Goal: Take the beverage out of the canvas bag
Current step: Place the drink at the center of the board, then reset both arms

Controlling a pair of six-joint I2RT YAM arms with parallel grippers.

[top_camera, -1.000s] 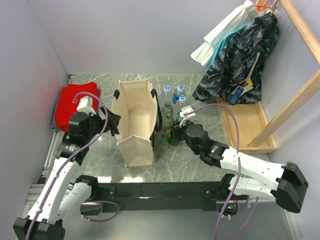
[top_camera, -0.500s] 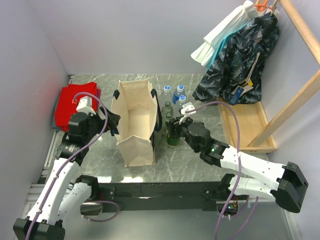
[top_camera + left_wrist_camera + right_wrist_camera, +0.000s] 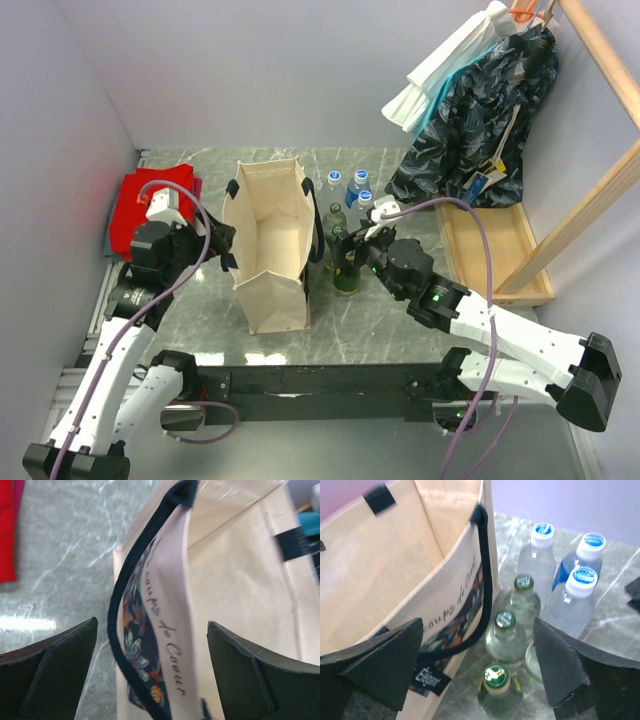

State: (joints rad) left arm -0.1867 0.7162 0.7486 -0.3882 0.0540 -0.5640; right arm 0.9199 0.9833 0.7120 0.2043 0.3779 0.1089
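Canvas bag [image 3: 275, 300] stood upright on the marble table [image 3: 400, 340], left of centre, top open, long axis running near-far; printed script & floral patch on its outer walls. L gripper [image 3: 152, 622] sat at the bag's left rim w/ jaws apart; the left wall & its navy strap [image 3: 125, 595] ran between the fingers w/ a gap on each side, so nothing was pinched. R gripper [image 3: 479, 622] hung over the bottles just right of the bag, jaws spread wide, holding nothing.

Beverage bottle [image 3: 496, 685], green cap, green glass, stood upright on the table outside the bag, just beside its right wall, below the R gripper & not touched by either finger; 2 more green-capped bottles [image 3: 506, 635] lined up behind it toward the far side. 3 plastic water bottles [image 3: 572, 602] w/ blue-white caps were clustered right of & beyond those, close together.

Red folded cloth [image 3: 150, 205] lay at far left, apart from the bag; dark patterned garment [image 3: 480, 110] hung at far right above a wooden tray [image 3: 490, 250].
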